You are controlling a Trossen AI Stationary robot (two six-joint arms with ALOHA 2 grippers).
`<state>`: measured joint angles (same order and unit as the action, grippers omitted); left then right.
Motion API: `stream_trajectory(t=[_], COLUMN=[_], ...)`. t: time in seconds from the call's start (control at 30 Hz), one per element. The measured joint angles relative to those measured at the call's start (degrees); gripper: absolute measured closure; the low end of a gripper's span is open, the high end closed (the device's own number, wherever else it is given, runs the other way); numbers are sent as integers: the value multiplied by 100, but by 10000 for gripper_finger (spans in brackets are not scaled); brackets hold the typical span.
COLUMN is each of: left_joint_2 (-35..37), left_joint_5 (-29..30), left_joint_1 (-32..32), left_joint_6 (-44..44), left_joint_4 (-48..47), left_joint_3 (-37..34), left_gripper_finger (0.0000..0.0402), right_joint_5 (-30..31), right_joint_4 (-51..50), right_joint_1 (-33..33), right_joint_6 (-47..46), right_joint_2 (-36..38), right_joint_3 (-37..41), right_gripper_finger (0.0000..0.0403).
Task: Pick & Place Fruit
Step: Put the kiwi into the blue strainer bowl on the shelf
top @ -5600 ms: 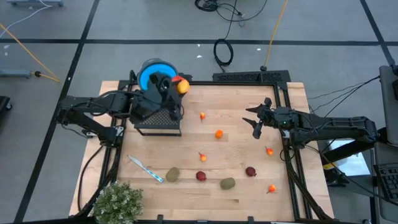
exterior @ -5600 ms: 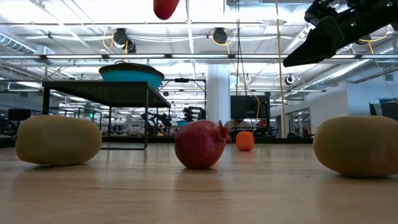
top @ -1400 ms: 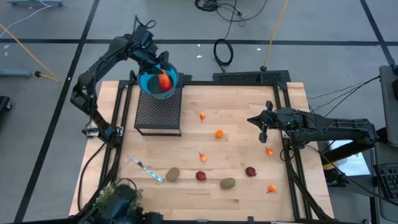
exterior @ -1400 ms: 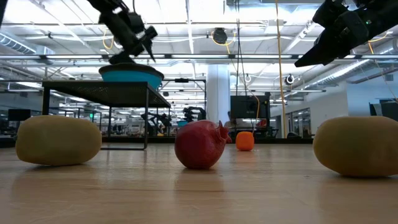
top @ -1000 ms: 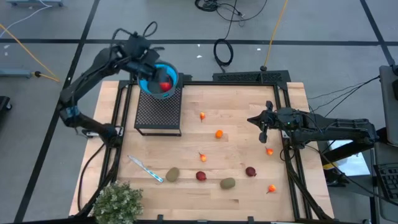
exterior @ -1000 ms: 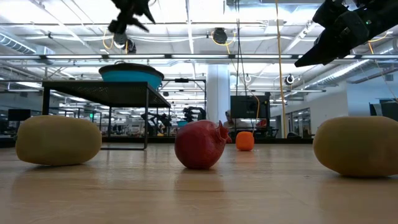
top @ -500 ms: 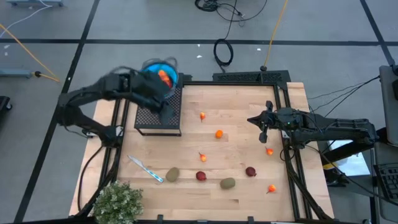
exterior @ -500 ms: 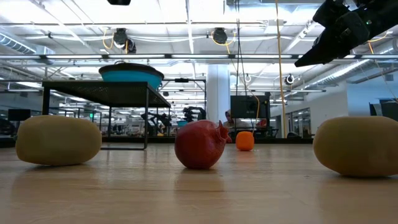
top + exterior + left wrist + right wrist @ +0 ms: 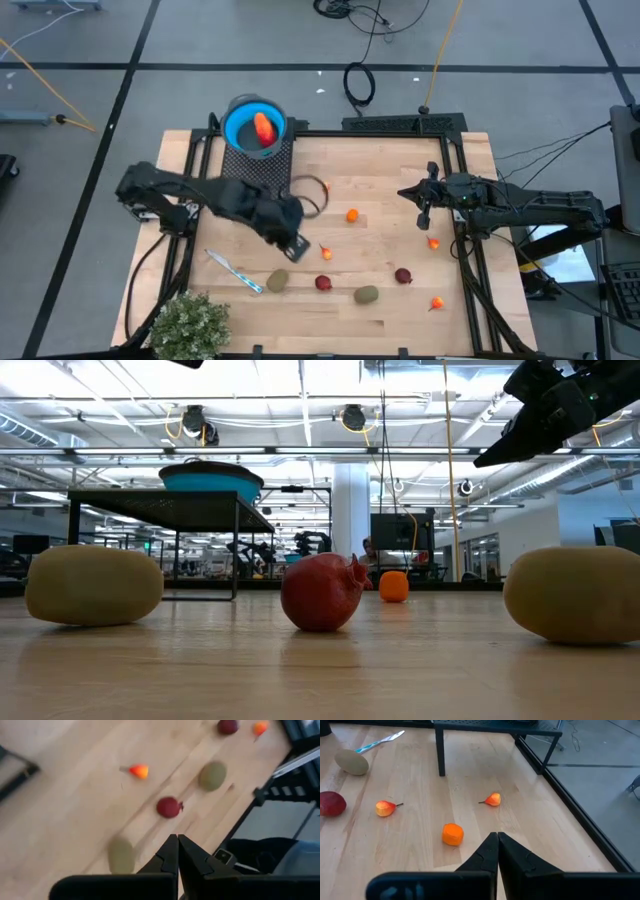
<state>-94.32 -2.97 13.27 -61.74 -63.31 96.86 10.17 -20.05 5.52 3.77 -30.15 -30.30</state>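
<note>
Now the left tool [image 9: 292, 243], fingers pressed together and holding nothing, hangs over the worktop [image 9: 380, 185]; just ahead lie a dark red fruit [image 9: 169, 807] and an olive oval [image 9: 121, 855]; it should spread before descending squarely over one.

grey tiled floor [image 9: 80, 40], wooden table [image 9: 380, 290], bright ceiling lights [image 9: 330, 380]

The left gripper [image 9: 293, 243] has left the blue bowl [image 9: 240, 118], closed empty, and swung down over the table middle. The red-orange fruit [image 9: 263, 128] now lies in the bowl.
</note>
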Motion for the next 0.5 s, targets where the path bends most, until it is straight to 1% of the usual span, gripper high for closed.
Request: stream_trajectory(t=[0.07, 0.2, 0.33, 0.43, 0.5], left_joint_2=[-229, -654, -1073, -1316, -1450], left_joint_5=[-5, -235, -425, -601, -630], left_joint_1=[140, 361, 519, 594, 633], left_joint_6=[-250, -474, -600, -635, -612], left_joint_4=[-2, -7, -2, 3, 2], left_joint_3=[0, 0, 0, 0, 0], left_gripper_finger=[397, 390, 397, 400, 394], right_joint_5=[0, 0, -6, -178, -354], right_joint_4=[2, 0, 0, 0, 0], right_joint_1=[0, 0, 0, 1, 0], right_joint_6=[13, 15, 15, 15, 14], right_joint_2=[-2, -2, -2, 0, -1], right_joint_3=[0, 0, 0, 0, 0], right_gripper_finger=[401, 402, 401, 402, 402])
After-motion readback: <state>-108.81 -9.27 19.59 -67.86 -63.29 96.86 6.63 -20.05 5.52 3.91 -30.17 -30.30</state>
